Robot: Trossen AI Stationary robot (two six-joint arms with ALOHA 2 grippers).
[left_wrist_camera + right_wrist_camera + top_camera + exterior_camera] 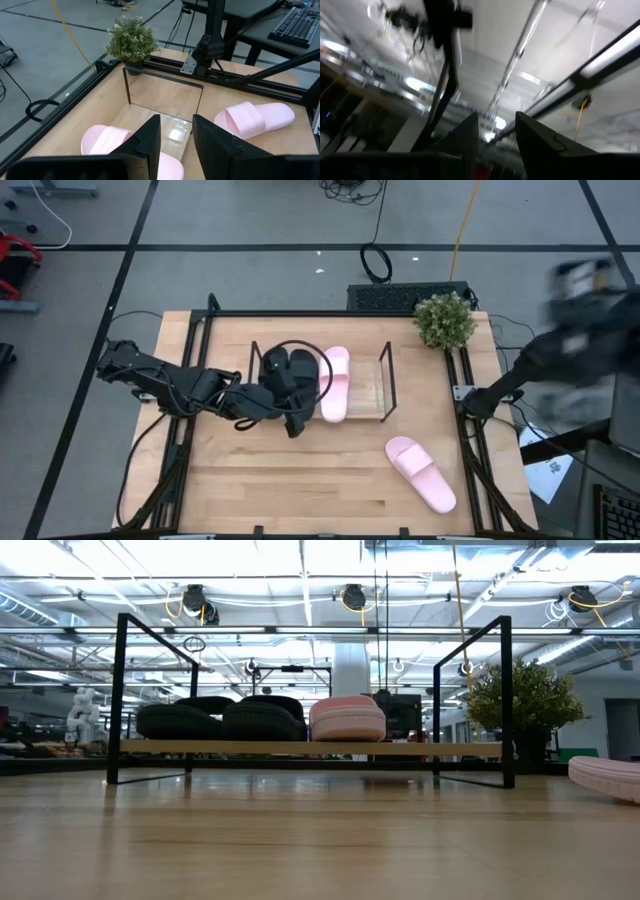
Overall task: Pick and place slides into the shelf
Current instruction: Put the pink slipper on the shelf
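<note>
Already the shelf [386, 385] at the table's middle carried three of the slides: the black pair [288, 367] at its left end and one pink slide [335, 383] just beside them, with its right part bare. Well apart, on the near right of the table, lay the last pink slide [421, 472], its long axis running diagonally from far-left to near-right. It lay near and to the right of the left gripper [292, 420], which hovered at the shelf's near left edge, fingers slightly parted around nothing. The right gripper [496, 131] was raised off the table's right side, pointing upward, likewise parted and empty; its base stood nearer that slide.
</note>
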